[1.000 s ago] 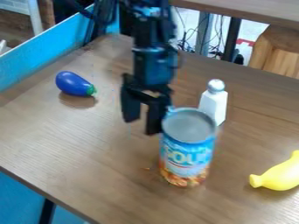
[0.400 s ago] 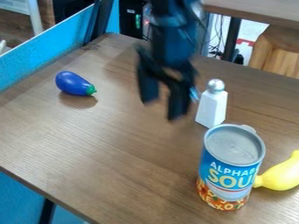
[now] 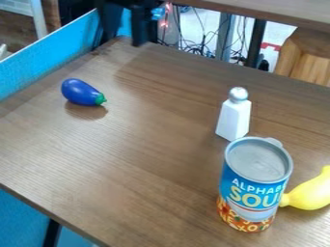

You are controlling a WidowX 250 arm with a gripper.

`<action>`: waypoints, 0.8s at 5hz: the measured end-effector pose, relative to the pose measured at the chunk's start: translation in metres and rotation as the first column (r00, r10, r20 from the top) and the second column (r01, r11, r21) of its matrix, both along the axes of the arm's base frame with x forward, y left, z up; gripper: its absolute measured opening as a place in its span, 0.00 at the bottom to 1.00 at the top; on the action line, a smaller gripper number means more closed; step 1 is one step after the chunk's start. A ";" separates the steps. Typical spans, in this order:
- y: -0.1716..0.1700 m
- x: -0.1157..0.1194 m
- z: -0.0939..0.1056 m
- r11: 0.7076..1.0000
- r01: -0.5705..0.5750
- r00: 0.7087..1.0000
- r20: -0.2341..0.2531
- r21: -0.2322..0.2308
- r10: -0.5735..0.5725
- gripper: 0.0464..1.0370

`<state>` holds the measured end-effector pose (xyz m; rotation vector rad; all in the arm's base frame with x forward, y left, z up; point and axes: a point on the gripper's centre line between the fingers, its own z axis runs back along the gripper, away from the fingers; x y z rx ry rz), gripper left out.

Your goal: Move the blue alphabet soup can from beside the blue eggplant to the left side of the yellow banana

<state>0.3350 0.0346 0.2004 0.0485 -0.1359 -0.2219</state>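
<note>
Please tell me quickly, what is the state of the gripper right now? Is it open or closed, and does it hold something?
Gripper: open, its fingers apart with nothing between them, at the top edge of the view.

Bright, diffuse light; soft shadow beneath eggplant [image 3: 80, 91]; pale sheen on tabletop [image 3: 135, 164], can [image 3: 258, 161]; glint on shaker cap [image 3: 238, 94].

The blue-and-orange cylindrical metal soup can [image 3: 253, 188] has shifted from near mid-frame toward the lower right, and I've moved my black two-finger claw [image 3: 122, 36] to the upper left.
</note>
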 end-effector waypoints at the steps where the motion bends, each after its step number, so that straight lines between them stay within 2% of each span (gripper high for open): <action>1: 0.043 0.015 -0.019 0.999 -0.047 0.998 -0.047 -0.002 0.047 0.96; 2: 0.063 0.014 -0.026 0.998 -0.059 0.996 -0.063 0.029 0.061 0.96; 4: 0.064 0.014 -0.027 0.998 -0.056 0.996 -0.065 0.032 0.057 0.96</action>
